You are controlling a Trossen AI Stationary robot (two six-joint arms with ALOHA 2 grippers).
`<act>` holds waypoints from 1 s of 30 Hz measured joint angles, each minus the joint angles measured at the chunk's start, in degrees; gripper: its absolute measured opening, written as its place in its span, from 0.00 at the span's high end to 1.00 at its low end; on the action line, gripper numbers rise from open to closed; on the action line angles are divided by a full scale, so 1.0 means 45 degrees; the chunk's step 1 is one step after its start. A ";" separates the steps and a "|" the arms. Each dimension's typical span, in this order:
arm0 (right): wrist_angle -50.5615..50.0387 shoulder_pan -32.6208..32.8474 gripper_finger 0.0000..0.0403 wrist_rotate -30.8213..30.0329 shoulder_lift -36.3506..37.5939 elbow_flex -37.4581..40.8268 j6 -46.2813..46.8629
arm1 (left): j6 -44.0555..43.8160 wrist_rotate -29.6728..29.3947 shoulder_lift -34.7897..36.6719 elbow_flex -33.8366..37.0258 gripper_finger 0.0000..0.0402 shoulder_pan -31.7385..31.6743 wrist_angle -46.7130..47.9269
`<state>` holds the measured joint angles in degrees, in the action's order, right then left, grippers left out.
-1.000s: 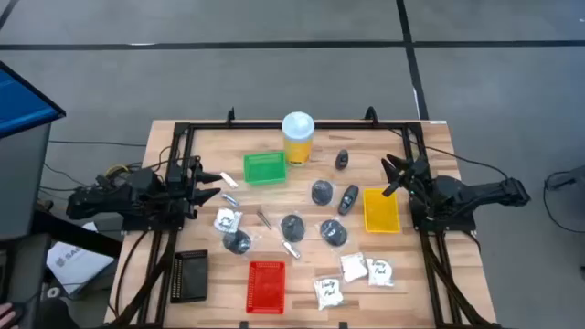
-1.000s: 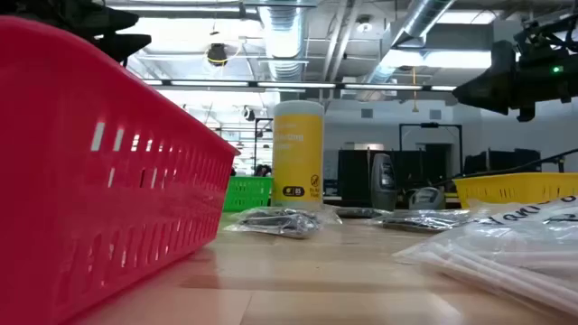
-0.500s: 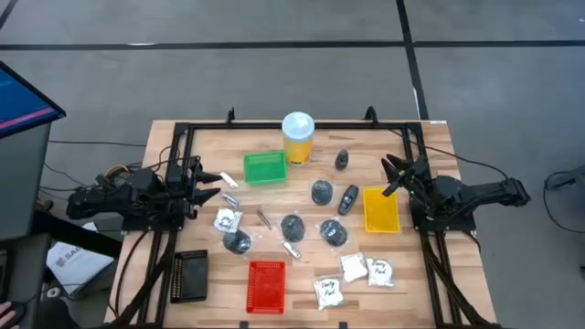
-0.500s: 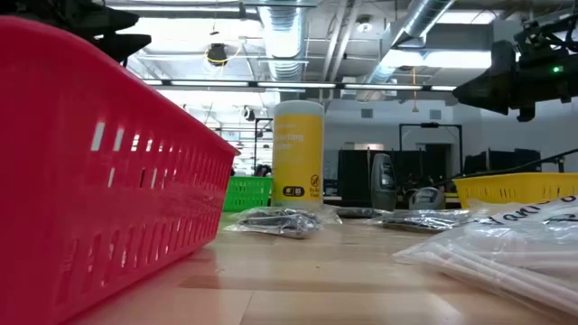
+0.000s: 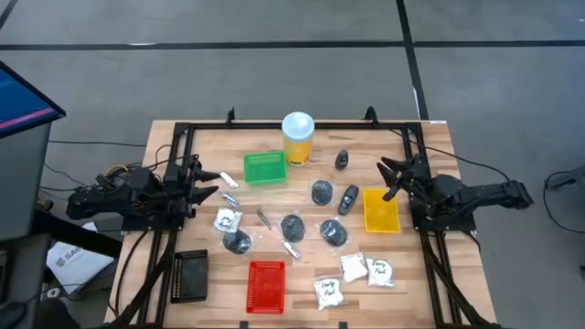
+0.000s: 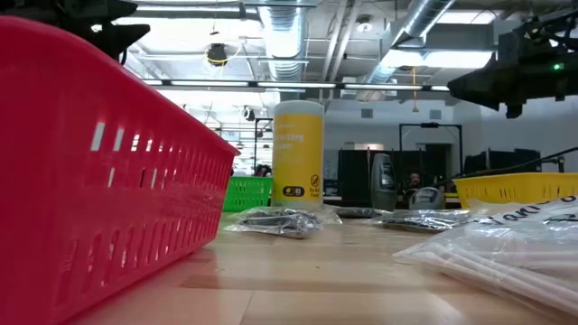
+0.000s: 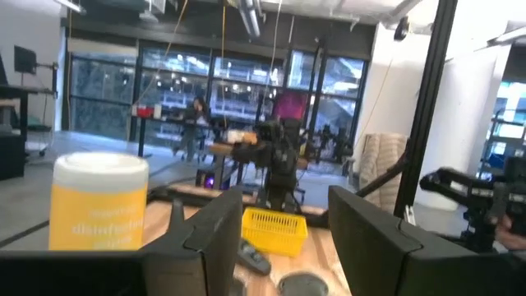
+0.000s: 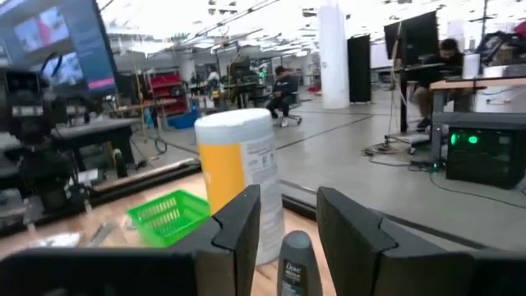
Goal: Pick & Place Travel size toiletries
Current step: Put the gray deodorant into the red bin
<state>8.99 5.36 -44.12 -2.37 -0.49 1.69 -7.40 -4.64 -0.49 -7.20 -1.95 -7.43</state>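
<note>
White sachets (image 5: 355,270) lie near the red tray (image 5: 266,285).

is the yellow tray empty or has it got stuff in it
Empty. From above, the yellow tray shows only its bare yellow floor; the small dark bottle lies on the table beside it, outside.

jar (image 5: 298,137) behind toiletries (image 5: 311,228) | trays around them | arms at table's (image 5: 430,274) left, right edges

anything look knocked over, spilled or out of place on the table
Nothing stands out. The yellow jar stands upright, the four trays sit flat and look empty, and the toiletries lie loose on the table between them, unsorted.
</note>
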 joint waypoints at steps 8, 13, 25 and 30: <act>0.0085 -0.1362 0.72 0.1140 -0.1754 -0.0004 0.1133 | 0.0014 0.0000 0.0000 0.0000 0.57 -0.0002 -0.0516; 0.0500 -0.2361 0.72 0.2239 -0.3088 -0.0004 0.1196 | 0.0014 0.0000 0.0000 0.0000 0.57 -0.0001 -0.0673; 0.1871 -0.4513 0.54 0.4513 -0.7481 -0.0833 0.1253 | -0.0028 0.0000 0.0000 0.0000 0.57 0.0001 -0.0791; 0.2124 -0.4857 0.37 0.4522 -0.9591 -0.1541 0.1308 | -0.0030 0.0000 0.0000 0.0000 0.57 0.0002 -0.0814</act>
<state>18.55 -16.49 -23.77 -45.53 -7.43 7.58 -7.53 -4.64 -0.49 -7.20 -1.93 -11.09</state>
